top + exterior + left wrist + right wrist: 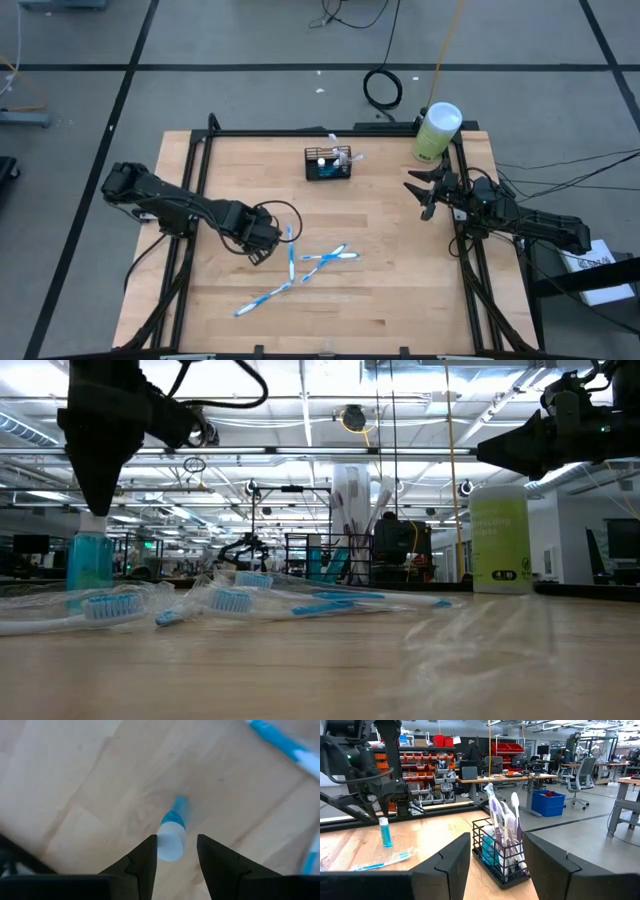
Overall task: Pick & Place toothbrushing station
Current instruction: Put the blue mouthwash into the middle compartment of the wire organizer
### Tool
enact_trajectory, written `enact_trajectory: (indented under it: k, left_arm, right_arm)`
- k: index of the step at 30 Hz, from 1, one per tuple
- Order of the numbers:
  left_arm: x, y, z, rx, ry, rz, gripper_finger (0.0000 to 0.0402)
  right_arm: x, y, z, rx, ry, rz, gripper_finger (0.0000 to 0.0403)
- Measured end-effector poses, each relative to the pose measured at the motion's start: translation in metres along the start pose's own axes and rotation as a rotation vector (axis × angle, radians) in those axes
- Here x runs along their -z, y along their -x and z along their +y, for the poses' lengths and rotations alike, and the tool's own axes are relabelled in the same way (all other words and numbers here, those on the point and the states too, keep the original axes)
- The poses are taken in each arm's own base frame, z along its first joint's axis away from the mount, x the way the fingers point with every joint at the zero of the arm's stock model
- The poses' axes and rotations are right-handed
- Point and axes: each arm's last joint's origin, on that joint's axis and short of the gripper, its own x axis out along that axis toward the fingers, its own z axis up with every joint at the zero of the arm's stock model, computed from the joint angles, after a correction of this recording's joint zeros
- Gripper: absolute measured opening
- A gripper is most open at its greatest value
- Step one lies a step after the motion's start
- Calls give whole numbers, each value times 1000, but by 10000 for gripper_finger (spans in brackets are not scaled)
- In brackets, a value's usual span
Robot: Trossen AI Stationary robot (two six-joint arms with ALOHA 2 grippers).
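The toothbrushing station [329,163], a small black wire-mesh basket with open grid sides, stands upright near the middle of the table's far edge, already holding several wrapped brushes that stick up out of it, purple and white by the look of the right wrist view. Out from it, toward the near half of the table [400,290], a few blue-and-white toothbrushes [325,257] in crinkled clear wrappers lie scattered flat on the pale wood, so I judge the job partly done with these left to carry over. At the left side of that scatter the left hand [262,240] hangs just over the table, its dark fingers part open at the white cap of a small blue bottle [172,831], a slim translucent cylinder that stands upright beneath it. The right hand [428,192] hovers near the table's right edge toward the far corner, fingers spread and holding nothing, pointed at the basket. A tall pale-green canister [436,131] with a white lid stands at the far right corner, smooth-sided and untouched.
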Motion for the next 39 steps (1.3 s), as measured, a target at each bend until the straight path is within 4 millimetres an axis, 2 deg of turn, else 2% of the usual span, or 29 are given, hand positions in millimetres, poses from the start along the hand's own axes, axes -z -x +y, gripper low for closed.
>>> enact_trajectory:
  k: [18,21,26,30,32,36,39]
  left_arm:
    - [-1,-2,-2,25,10,-9,147]
    - [0,-2,2,-9,56,18,147]
    - [11,-2,3,-67,266,67,147]
    - [10,-2,0,-58,636,11,147]
    - [8,-2,-3,-26,762,-6,147]
    - [10,-7,-5,-62,926,-6,147]
    - [15,-20,-1,-112,1001,1,147]
  right_arm:
    - [0,0,0,0,0,0,171]
    - [0,0,0,0,0,0,171]
    - [0,0,0,0,0,0,171]
    - [0,0,0,0,0,0,171]
    - [0,0,0,0,0,0,171]
    - [0,0,0,0,0,0,171]
    - [0,0,0,0,0,0,171]
